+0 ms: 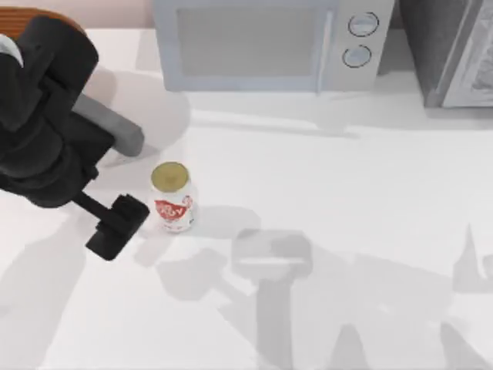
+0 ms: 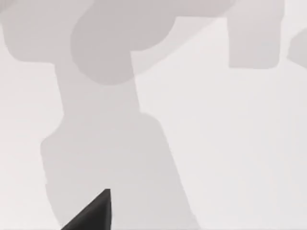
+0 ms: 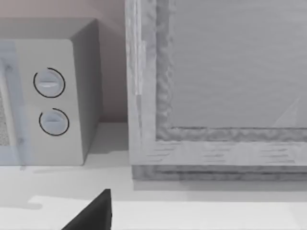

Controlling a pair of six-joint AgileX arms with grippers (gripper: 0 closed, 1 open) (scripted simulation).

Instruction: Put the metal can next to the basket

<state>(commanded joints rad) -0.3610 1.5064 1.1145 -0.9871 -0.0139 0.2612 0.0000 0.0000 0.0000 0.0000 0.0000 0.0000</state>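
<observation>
1 metal can (image 1: pixel 173 197) stands upright on the white table (image 1: pixel 347 193), well in front of the microwave (image 1: pixel 269 42). It is a small cylinder with a dull gold top and a white label with red lettering. The left gripper (image 1: pixel 115 225) hangs just beside the can, on the side away from the microwave's 2 round knobs; whether its black fingers are parted cannot be told, and they grasp nothing visible. A grey textured box (image 1: pixel 454 50) sits beside the microwave. An orange-brown curved edge (image 1: pixel 35 14), perhaps the basket, shows behind the left arm.
</observation>
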